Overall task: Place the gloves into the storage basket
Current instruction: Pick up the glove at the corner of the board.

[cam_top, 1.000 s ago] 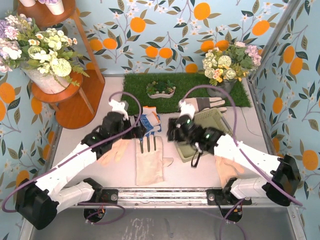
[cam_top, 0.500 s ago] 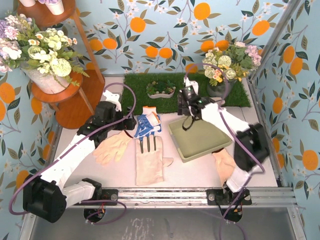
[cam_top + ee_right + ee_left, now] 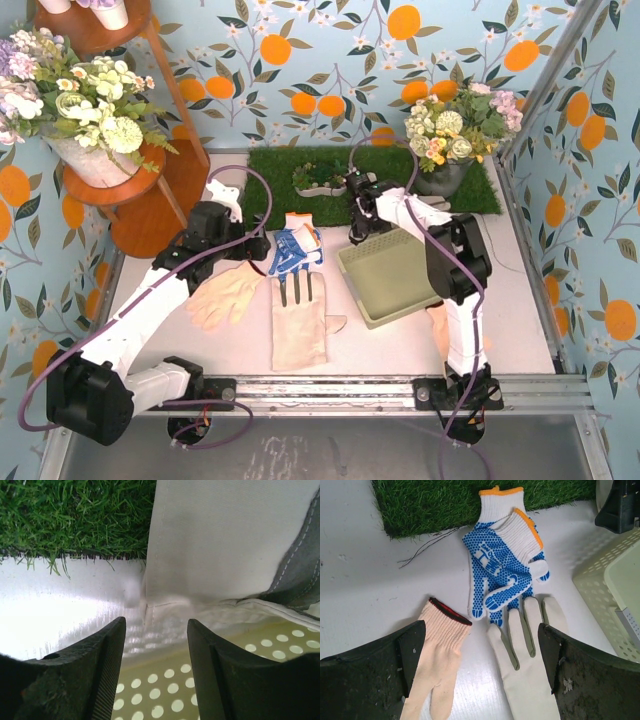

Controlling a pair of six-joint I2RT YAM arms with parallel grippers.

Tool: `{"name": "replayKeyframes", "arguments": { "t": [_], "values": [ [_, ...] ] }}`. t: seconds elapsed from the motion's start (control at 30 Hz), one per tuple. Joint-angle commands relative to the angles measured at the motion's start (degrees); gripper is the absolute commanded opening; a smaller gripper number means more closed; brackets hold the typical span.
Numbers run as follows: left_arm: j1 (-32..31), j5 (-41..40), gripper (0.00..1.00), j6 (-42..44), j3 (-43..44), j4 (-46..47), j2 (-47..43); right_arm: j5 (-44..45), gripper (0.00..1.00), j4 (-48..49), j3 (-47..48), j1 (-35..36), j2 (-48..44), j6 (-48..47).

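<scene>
left pincer (image 3: 480,647): spread wide, gripping nothing; above tabletop (image 3: 360,580)
blue-dotted gloves (image 3: 502,565): two, overlapped; long axis far-to-near; orange cuffs toward grass mat (image 3: 430,505), fingers toward pincer; just ahead of it
peach glove (image 3: 440,650): cuff away; beside the left finger
cream glove (image 3: 525,655): fingers away; between the pincer's fingers
right pincer (image 3: 156,625): fingers apart, clamping nothing
work glove (image 3: 225,535): cream-and-grey; lying over grass mat's edge, just beyond storage basket (image 3: 240,680); hem corner just ahead of pincer; pointing direction unclear

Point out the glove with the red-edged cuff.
The peach knitted glove, lying left of the cream work glove; the blue-dotted gloves have orange cuffs instead.
</scene>
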Motion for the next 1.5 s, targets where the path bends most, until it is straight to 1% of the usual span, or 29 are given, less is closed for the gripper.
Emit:
{"name": "replayKeyframes", "arguments": {
  "t": [0.0,0.2,0.27,0.4,0.5,0.6,0.63,0.83,1.03,1.17,1.3,1.47],
  "values": [
    [0.4,1.6,0.97,0.6,1.7,0.8,-1.4,2.0,0.48,-3.1,4.4,-0.7,1.7,-0.1],
    [0.6,1.1,0.97,0.9,1.8,0.4,-1.6,1.5,0.4,-1.7,3.5,-2.1,3.7,0.3],
    [0.7,1.2,0.97,0.9,1.7,0.6,-1.9,1.3,0.36,-0.7,3.0,-2.4,4.1,0.0],
    [1.0,1.1,0.97,1.1,1.7,0.6,-2.0,0.1,0.25,1.3,2.4,-2.7,4.6,-1.4],
    [1.0,1.1,0.97,1.2,1.6,0.7,-1.9,-0.2,0.14,2.8,1.8,-2.8,4.6,-2.5],
    [1.3,1.1,0.97,1.2,1.6,0.7,-1.9,-0.4,0.01,3.8,0.8,-2.8,3.5,-3.2],
    [1.3,1.1,0.97,1.2,1.5,0.7,-2.0,-0.4,0.0,4.1,0.2,-2.8,2.8,-3.2],
    [1.5,1.1,0.97,1.2,1.3,0.7,-1.9,-0.2,0.0,7.7,-5.1,-2.5,-7.4,-3.8],
    [1.6,1.1,0.97,1.2,1.3,0.8,-1.9,0.1,0.0,9.2,-7.1,-0.5,-16.2,-5.0],
    [1.7,1.2,0.97,1.2,1.2,1.0,-2.1,-1.2,0.0,10.0,-7.6,-0.4,-19.3,-5.1],
    [1.7,1.4,0.97,1.2,1.2,0.9,-2.0,-1.9,0.0,9.0,-7.2,-0.4,-19.9,-4.9],
    [1.7,4.1,0.97,2.2,0.7,2.5,-3.1,-7.6,0.0,8.6,-7.8,0.2,-24.1,-4.4]
  ]
}}
